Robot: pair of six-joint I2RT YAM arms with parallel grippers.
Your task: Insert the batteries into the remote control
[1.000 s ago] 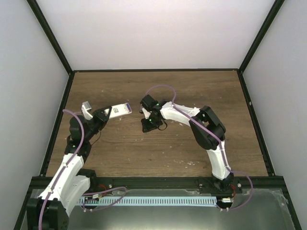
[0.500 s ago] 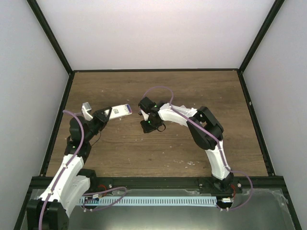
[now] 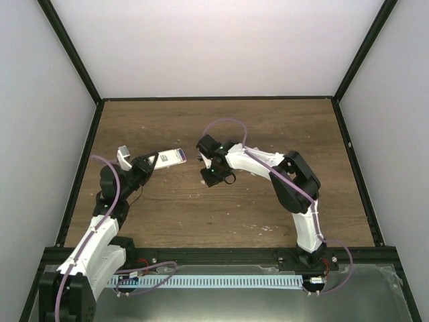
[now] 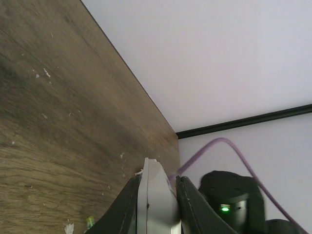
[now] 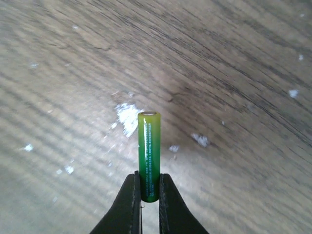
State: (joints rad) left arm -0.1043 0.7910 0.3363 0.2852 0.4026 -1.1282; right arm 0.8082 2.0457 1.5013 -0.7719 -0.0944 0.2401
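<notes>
My left gripper (image 3: 149, 163) is clenched on the remote control (image 3: 171, 155), holding it lifted over the table (image 3: 268, 127) toward its left edge. Nearer the table's middle, my right gripper (image 5: 148, 192) pinches the green battery (image 5: 149, 151) by one end only. I judge that when it is pressed into the remote, the battery could pivot or slip free, and the remote could twist too.

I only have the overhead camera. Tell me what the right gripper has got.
Observer: The right gripper is shut on the green battery, pinching it at one end.
Operator: Report how the battery sits.
Observer: Most of its length sticks straight out past the fingertips.
Operator: Now check the left wrist camera.
Observer: The left gripper is shut on the white remote, which shows edge-on between the fingers.
</notes>
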